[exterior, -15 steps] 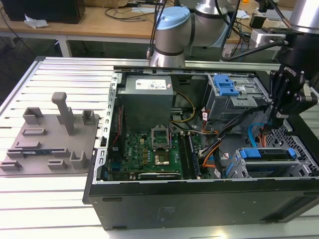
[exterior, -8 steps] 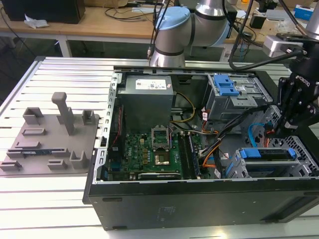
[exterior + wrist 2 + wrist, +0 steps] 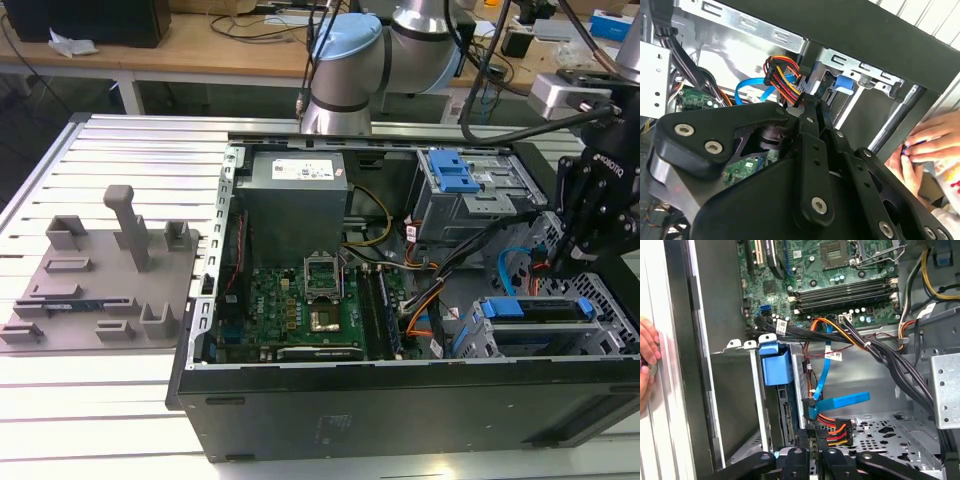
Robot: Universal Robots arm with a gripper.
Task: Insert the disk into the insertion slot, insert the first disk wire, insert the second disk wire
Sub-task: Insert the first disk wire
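Note:
The disk point(image 3: 530, 308) sits in the insertion slot point(image 3: 480, 338), a grey perforated cage at the exterior view's lower right. Its blue carrier point(image 3: 775, 365) stands at the cage's mouth. A flat blue wire point(image 3: 840, 402) ends in a connector against the disk's rear edge. Beside it lies a red, orange, yellow and black wire bundle point(image 3: 836, 429) with a black plug. My gripper point(image 3: 813, 439) is shut on that plug, close to the disk's rear edge. In the second wrist view the gripper point(image 3: 810, 107) holds the same bundle point(image 3: 782, 77) next to the blue carrier point(image 3: 842, 82).
The open computer case point(image 3: 400, 400) holds a motherboard point(image 3: 300, 300), a grey power-supply box point(image 3: 295, 190) and a taller cage with a blue latch point(image 3: 455, 175). Black cable bundles point(image 3: 890, 360) cross above the slot. A person's hand point(image 3: 930, 145) rests outside the case wall. A grey fixture point(image 3: 100, 270) lies at the exterior view's left.

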